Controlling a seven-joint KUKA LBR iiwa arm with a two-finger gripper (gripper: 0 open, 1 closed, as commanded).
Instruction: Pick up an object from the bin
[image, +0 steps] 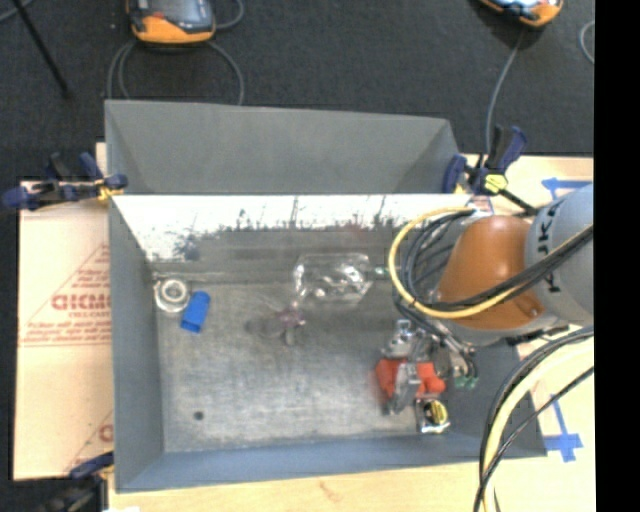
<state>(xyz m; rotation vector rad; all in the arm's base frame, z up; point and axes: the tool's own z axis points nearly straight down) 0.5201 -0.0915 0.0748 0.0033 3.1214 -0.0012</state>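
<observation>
Grey bin (260, 405) holds one red thing (388, 378) right at the end effector (409, 388), whose grip I cannot tell; one blue cylinder (194, 312), one pale ring (171, 293) and one clear piece (330, 280) lie well apart to its left.

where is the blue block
In the camera view, the blue block lies at the left of the bin, just right of a small white ring.

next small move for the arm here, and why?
Probably ease straight down a little. The gripper hangs over the red thing near the right front corner of the bin, while the blue block and white ring lie far off at the left.
</observation>
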